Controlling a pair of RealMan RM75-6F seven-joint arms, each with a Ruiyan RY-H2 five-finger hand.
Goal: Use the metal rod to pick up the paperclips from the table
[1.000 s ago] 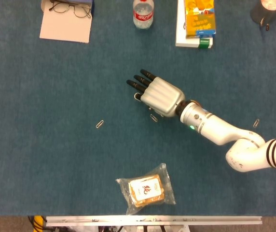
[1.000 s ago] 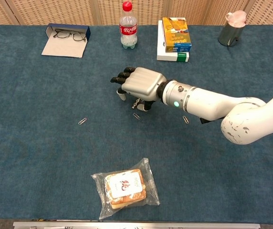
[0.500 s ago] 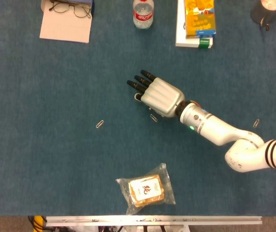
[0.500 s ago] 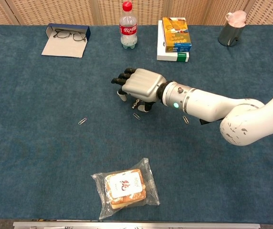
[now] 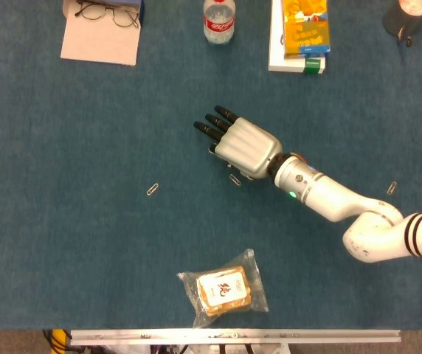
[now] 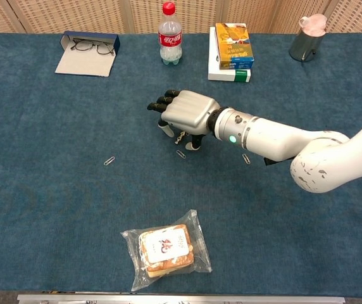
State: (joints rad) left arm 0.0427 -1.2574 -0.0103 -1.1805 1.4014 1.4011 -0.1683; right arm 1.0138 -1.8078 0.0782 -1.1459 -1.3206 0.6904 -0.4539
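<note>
My right hand (image 5: 245,148) (image 6: 187,113) hovers palm down over the middle of the blue table, three fingers stretched out, thumb and index finger pointing down and apart. The hand is open and empty; the pale ends below it are its own fingertips. A small metal object lies on the cloth under the hand. One loose paperclip (image 5: 234,179) (image 6: 181,154) lies on the cloth just below the hand. Another paperclip (image 5: 153,189) (image 6: 109,161) lies to the left. A third paperclip (image 5: 392,188) (image 6: 247,158) lies beside the right forearm. My left hand shows in neither view.
A bagged snack (image 5: 224,288) lies near the front edge. Along the far edge sit glasses on a notebook (image 5: 100,29), a plastic bottle (image 5: 218,21), a stack of boxes (image 5: 301,33) and a dark metal cup (image 5: 405,16).
The right hand has stayed where it was. Nothing else has moved.
</note>
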